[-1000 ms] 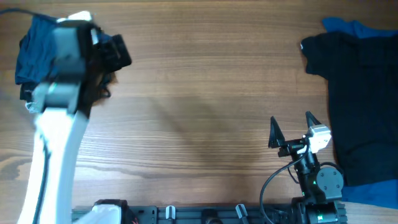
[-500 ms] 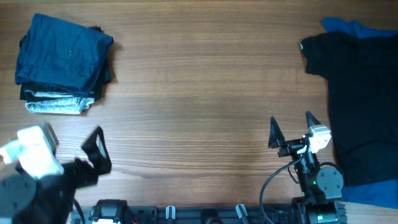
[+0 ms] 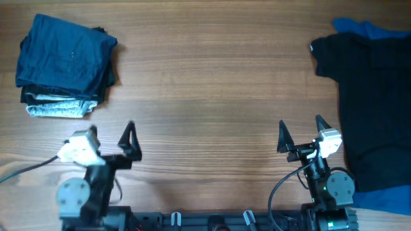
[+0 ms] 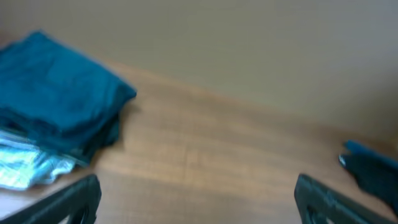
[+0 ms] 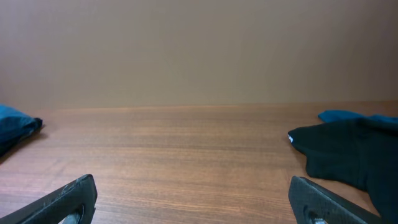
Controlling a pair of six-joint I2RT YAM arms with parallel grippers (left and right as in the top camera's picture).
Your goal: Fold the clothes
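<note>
The folded navy-blue shorts (image 3: 64,54) lie on top of a stack at the table's far left, over a dark layer and a light grey garment (image 3: 56,108); the stack also shows in the left wrist view (image 4: 59,109). A black garment (image 3: 372,102) lies spread at the right edge over a brighter blue one (image 3: 359,27); both show in the right wrist view (image 5: 348,149). My left gripper (image 3: 110,138) is open and empty near the front left, below the stack. My right gripper (image 3: 300,131) is open and empty near the front right, beside the black garment.
The wooden table (image 3: 212,96) runs between the stack and the black garment. The arm bases and a black rail (image 3: 212,221) sit along the front edge. A cable (image 3: 279,189) loops by the right arm.
My left arm is drawing back from the stack at the far left toward the front edge with its jaws open. The right arm has not moved.
</note>
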